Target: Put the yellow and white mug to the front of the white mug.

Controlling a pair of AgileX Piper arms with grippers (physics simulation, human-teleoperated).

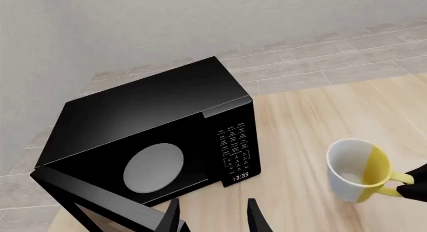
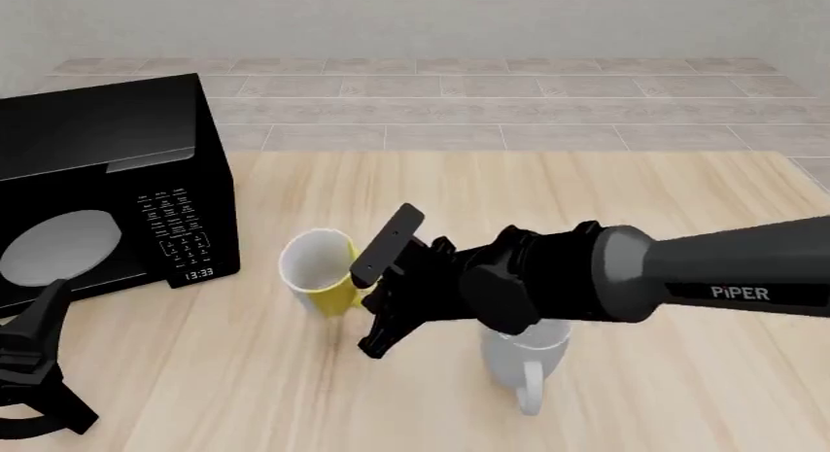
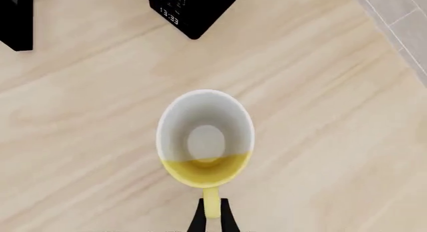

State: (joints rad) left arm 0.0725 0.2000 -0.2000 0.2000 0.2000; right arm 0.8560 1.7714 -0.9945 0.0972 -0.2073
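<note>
Part white, part yellow on the outside, the yellow and white mug point(image 3: 205, 137) hung tilted in the right gripper point(image 3: 212, 214), whose fingers point(image 3: 197, 218) were closed narrowly on its handle, the right wrist view showed. The mug sat over the middle of the tabletop point(image 2: 545, 199), between the microwave point(image 2: 104, 190) and the white mug point(image 2: 526, 360); whether its base touched the wood or was lifted clear could not be told.

The white mug stood upright close to the near edge, largely hidden beneath the right arm in the front view, its loop handle pointing toward the camera. The carry looked under way, with the placing not yet done: the mug was beside and slightly beyond the white one, not in front of it. The next move would call for swinging it around the white mug without a knock, bringing it upright, then letting go of the handle.

Both wrist views showed the pinch on the handle; the front view hid it behind the arm. The left wrist and front views showed the microwave's door point(image 1: 100, 207) standing open and its clock lit. The left gripper point(image 1: 212, 217) waited near the microwave with fingers parted and nothing between them.
</note>
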